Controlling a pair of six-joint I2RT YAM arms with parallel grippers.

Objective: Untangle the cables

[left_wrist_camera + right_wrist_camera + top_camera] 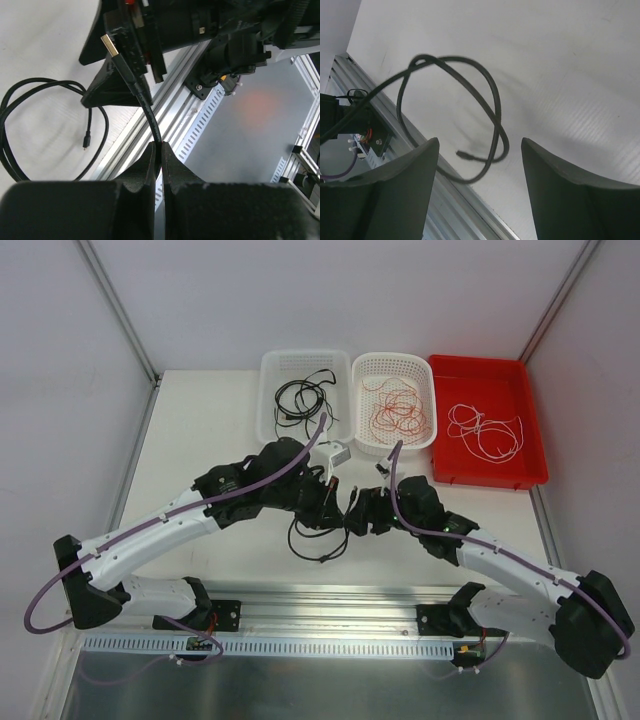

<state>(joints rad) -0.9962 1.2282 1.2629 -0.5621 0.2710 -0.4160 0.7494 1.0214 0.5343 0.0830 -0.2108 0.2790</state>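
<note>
My left gripper (161, 147) is shut on a black cable (145, 107), whose gold USB plug (109, 44) sticks up past the fingers. The rest of that cable hangs in loops (30, 87) above the white table, ending in a small plug (86, 145). From above, both grippers meet mid-table, left gripper (330, 490) and right gripper (355, 512), with the black cable's loops (315, 540) just in front of them. My right gripper (480, 145) is open above a loop of the black cable (490, 100) and holds nothing.
At the back stand a white basket (272, 425) with black cables (305, 400), a white basket (362, 440) with orange-red cables (400, 412), and a red tray (535, 455) with white cables (485, 432). A small white block (337, 453) lies by the left wrist. A metal rail (330, 600) runs along the near edge.
</note>
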